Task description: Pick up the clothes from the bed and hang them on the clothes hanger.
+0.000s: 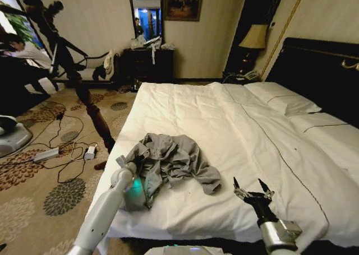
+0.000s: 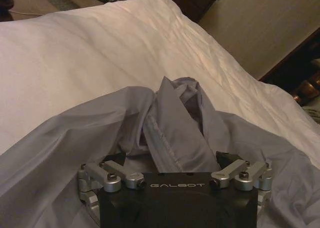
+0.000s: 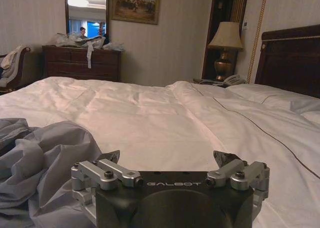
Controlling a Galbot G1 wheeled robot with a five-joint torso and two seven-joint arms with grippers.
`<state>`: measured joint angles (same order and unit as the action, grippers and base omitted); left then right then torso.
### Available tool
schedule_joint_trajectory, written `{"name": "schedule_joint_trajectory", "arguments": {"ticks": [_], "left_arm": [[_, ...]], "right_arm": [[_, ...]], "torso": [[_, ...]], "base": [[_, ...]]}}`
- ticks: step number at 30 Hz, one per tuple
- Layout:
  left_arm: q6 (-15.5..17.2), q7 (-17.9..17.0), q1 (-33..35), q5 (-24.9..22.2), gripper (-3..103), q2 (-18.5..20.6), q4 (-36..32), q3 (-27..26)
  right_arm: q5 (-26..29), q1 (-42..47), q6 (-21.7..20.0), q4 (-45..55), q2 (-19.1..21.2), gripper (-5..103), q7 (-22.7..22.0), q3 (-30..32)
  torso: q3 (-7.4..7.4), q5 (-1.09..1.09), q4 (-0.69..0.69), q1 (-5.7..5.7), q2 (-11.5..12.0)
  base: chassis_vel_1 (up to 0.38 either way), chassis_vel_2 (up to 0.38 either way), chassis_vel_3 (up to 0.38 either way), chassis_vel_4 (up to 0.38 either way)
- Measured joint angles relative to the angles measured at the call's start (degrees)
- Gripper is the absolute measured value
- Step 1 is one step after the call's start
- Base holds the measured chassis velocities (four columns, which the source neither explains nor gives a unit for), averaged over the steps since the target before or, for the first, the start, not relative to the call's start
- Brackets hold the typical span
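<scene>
The clothes, one crumpled grey shirt, lie near the foot-side left corner of the white bed. My left gripper is at the shirt's left edge. In the left wrist view it stands open, with a raised fold of the grey cloth between its spread fingers. My right gripper hovers open well above the duvet to the right of the shirt, holding nothing. The right wrist view shows that gripper, with the shirt off to one side of it. The clothes hanger is the dark stand left of the bed.
White pillows and a dark headboard are at the far right. Left of the bed, patterned carpet holds cables and power bricks and a dark slanting stand. A dresser and a lamp line the back wall.
</scene>
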<state>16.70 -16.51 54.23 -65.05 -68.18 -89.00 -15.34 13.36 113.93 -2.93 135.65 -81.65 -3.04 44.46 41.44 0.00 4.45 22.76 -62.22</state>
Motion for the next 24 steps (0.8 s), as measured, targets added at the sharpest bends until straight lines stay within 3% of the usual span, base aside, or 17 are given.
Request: {"name": "schedule_joint_trajectory", "arguments": {"ticks": [16,24], "left_arm": [[0.0,-0.1,-7.4,-0.8,100,-1.8,3.7,3.0],[0.4,-1.0,-8.2,-2.0,100,0.3,0.6,3.2]], "right_arm": [[-0.9,0.3,0.1,0.1,-0.9,100,0.1,-0.9],[-1.9,0.2,0.4,-0.5,-1.3,100,0.2,-1.4]], "torso": [[0.0,0.0,0.01,0.01,0.0],[0.0,0.0,0.01,0.01,0.0]], "base": [[0.0,0.0,0.0,0.0],[0.0,0.0,0.0,0.0]]}}
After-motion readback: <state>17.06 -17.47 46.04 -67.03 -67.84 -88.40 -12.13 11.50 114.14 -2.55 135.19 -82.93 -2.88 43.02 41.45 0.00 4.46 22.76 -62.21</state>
